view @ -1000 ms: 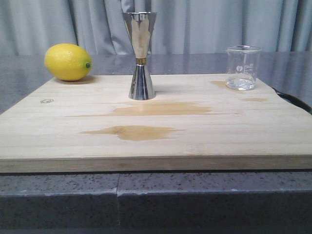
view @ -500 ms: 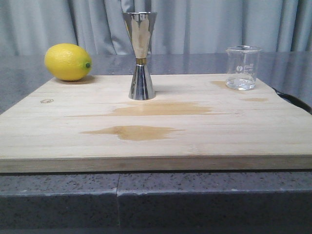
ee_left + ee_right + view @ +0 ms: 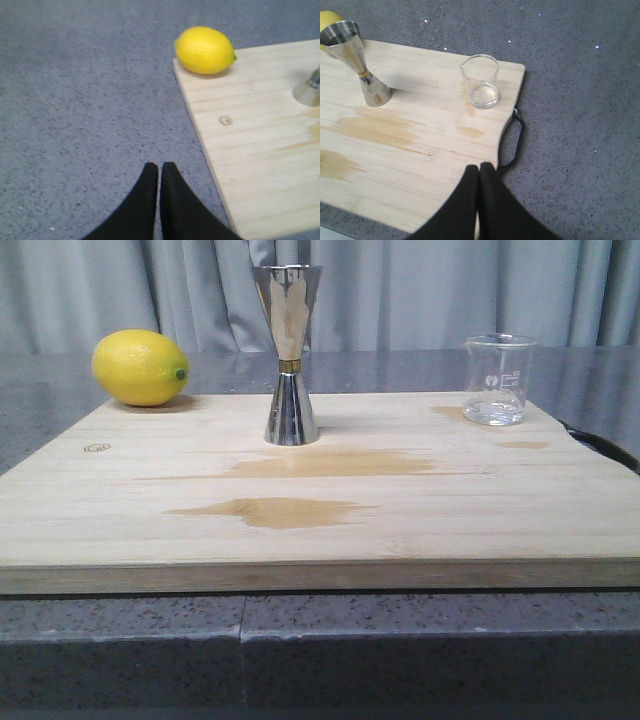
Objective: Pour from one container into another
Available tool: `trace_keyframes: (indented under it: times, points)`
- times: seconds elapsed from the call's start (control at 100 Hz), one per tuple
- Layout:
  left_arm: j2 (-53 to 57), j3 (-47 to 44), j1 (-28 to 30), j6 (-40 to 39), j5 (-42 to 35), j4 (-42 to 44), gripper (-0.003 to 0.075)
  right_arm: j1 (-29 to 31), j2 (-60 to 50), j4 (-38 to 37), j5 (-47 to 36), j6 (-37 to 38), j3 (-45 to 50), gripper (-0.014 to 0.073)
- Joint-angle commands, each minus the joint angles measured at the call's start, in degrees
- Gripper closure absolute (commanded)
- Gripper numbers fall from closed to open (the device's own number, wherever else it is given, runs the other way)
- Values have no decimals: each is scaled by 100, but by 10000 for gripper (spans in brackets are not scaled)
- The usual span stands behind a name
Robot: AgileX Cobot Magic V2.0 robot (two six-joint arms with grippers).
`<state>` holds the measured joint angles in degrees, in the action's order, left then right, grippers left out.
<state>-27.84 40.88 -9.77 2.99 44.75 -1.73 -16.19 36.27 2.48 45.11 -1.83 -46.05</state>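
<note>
Right now your glass beaker (image 3: 499, 379) stands upright near the far right corner of the wooden board (image 3: 320, 530), with a shallow layer of clear liquid at its bottom and white markings on its side. Your steel jigger (image 3: 289, 355) stands upright near the middle of the board's far edge, well apart from the beaker, a gold band at its narrow waist. A lemon (image 3: 139, 367) rests at the far left corner of the board. Two darker tan patches mark the board's surface in front of the jigger.

Your left gripper (image 3: 159, 172) hangs over the grey worktop (image 3: 85, 110) just off the board's left edge, its black fingers (image 3: 145, 200) pressed together with nothing between them. Your right gripper (image 3: 479, 174) sits above the board's right edge, near the black loop handle (image 3: 512, 145) there; its fingers (image 3: 492, 200) are likewise closed together and hold nothing. The beaker is apart from the right gripper, untouched, and neither arm shows in the front view.
</note>
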Motion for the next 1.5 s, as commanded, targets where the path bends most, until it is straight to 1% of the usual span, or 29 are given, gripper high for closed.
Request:
trace_keyframes:
  times: [0.0,0.01,0.03,0.09,0.14,0.26,0.39,0.54,0.58,0.68,1.32,1.49]
  points:
    - [425,-567,410,218,-1292,-109,739,37,3,-50,-350,-18,-130,665]
    - [468,-631,440,218,-1292,-109,739,37,3,-50,-350,-18,-130,665]
    - [635,-828,521,218,-1606,-109,739,37,3,-50,-350,-18,-130,665]
    - [960,-1436,694,218,-2211,-131,739,37,3,-50,-350,-18,-130,665]
    - [1230,-1906,761,218,-2780,-131,739,37,3,-50,-350,-18,-130,665]
    - [1851,-2923,786,218,-3753,-131,739,37,3,-50,-350,-18,-130,665]
    - [2317,-3671,786,218,-4298,-184,739,37,3,-50,-350,-18,-130,665]
    - [2701,-4139,786,218,-4882,-219,739,37,3,-50,-350,-18,-130,665]
    - [2777,-4126,786,218,-4745,-219,739,37,3,-50,-350,-18,-130,665]
    - [2969,-4126,786,218,-4755,-219,739,37,3,-50,-350,-18,-130,665]
    - [2942,-4126,786,218,-4745,-219,739,37,3,-50,-350,-18,-130,665]
    - [2942,-4126,786,218,-4745,-219,739,108,-308,-135,-436,-18,-34,665]
